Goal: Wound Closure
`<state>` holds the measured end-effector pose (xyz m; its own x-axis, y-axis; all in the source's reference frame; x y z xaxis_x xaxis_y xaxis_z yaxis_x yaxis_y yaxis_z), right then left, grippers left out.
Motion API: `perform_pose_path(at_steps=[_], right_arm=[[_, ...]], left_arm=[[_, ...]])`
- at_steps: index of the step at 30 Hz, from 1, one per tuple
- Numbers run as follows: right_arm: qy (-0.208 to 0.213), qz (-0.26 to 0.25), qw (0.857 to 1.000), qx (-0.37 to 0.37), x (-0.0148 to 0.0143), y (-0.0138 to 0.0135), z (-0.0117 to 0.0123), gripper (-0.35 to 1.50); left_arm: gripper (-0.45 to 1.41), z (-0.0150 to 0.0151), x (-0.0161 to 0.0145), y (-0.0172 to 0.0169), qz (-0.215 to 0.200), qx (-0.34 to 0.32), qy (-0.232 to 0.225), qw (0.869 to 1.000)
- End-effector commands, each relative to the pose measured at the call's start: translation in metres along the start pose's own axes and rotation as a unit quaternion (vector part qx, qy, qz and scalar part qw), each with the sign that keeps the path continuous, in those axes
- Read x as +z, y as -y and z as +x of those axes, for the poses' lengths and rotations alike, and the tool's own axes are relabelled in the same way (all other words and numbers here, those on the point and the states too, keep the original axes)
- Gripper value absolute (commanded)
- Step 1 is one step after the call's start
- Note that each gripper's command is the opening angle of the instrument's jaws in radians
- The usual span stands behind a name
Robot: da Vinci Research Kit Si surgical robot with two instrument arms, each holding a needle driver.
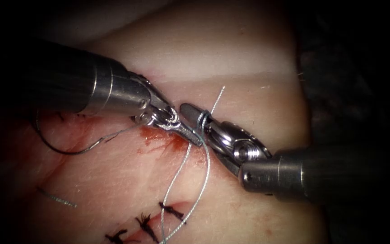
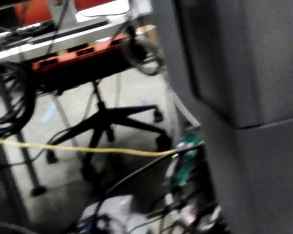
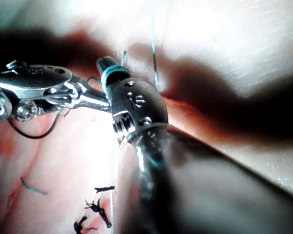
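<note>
Over pale pink tissue [image 1: 127, 180] smeared with red fluid [image 1: 168, 142], the left claw [image 1: 190, 134] clenches the thin grey thread [image 1: 204, 176], which wraps the right claw [image 1: 195, 113], its jaws closed, while the dark curved needle [image 1: 64, 147] lies loose left of the cut.

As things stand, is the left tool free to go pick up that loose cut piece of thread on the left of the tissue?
Probably not yet: the left tool looks shut on the thread wound around the right tool. The cut end itself lies uncovered on the tissue.
</note>
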<state>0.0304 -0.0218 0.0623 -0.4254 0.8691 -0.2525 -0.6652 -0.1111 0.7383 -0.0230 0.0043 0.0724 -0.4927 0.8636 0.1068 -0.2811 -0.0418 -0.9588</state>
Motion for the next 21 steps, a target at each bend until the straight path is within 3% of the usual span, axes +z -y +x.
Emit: perform_pose_path(at_steps=[1, 2, 6, 10, 13, 21], right_arm=[[-0.001, -0.001, 1.0, 0.002, 0.0004, 0.0001, -0.0006, -0.35], [-0.001, -0.002, 1.0, 0.001, 0.0004, 0.0001, -0.0005, -0.35], [-0.003, -0.002, 1.0, -0.001, 0.0006, 0.0, -0.0006, -0.35], [-0.004, -0.004, 1.0, -0.002, 0.0008, -0.0001, -0.0009, -0.35], [0.001, -0.043, 0.999, -0.004, 0.0012, -0.0009, -0.0008, -0.35], [0.003, -0.079, 0.997, 0.001, 0.0006, -0.0016, -0.0004, -0.35]], left_arm=[[-0.45, -0.0001, 0.0, 0.0003, 0.009, 0.001, 0.007, 1.0], [-0.45, -0.0007, -0.0007, 0.0003, 0.018, -0.021, 0.027, 0.999], [-0.45, -0.0013, -0.0012, 0.0002, 0.017, -0.041, 0.035, 0.998], [-0.45, -0.0007, -0.0001, 0.0002, 0.021, -0.048, 0.032, 0.998], [-0.45, -0.0008, 0.0008, 0.0003, 0.003, -0.056, 0.029, 0.998], [-0.45, 0.0, 0.0023, 0.0008, 0.001, -0.062, 0.031, 0.998]])
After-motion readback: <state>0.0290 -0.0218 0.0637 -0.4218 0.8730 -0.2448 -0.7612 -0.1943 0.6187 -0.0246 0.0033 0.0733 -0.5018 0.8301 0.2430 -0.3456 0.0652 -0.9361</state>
